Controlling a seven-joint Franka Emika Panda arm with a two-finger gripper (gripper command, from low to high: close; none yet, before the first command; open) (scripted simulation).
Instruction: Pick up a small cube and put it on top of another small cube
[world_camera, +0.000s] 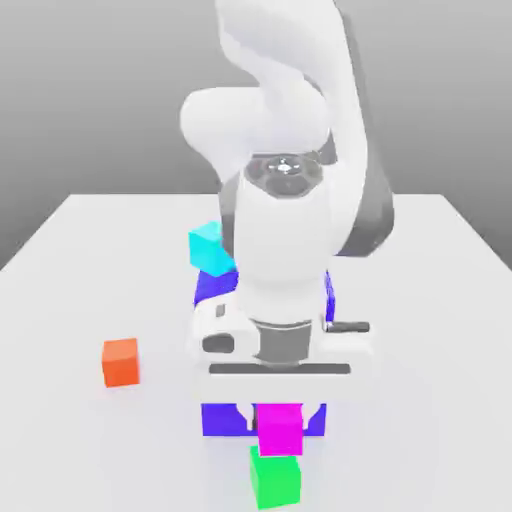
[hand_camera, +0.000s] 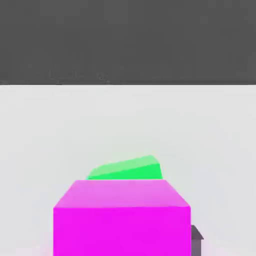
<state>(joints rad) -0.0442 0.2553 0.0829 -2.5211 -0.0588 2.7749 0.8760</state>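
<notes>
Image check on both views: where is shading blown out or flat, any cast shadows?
Exterior view: white arm nearly washes out, edges pale against the table; a bright glint on its grey joint; no distinct cast shadows on the table. Hand view: pink cube flat and saturated on one face, paler on the other; green cube likewise two-toned.

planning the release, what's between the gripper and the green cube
The magenta cube, held in the gripper, lies between it and the green cube in the exterior view.

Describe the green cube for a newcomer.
Start at the big blue block. Nearer the exterior view's camera, the green cube shows just below the pink cube. Its green sets it apart from the pink, orange and cyan cubes.
</notes>
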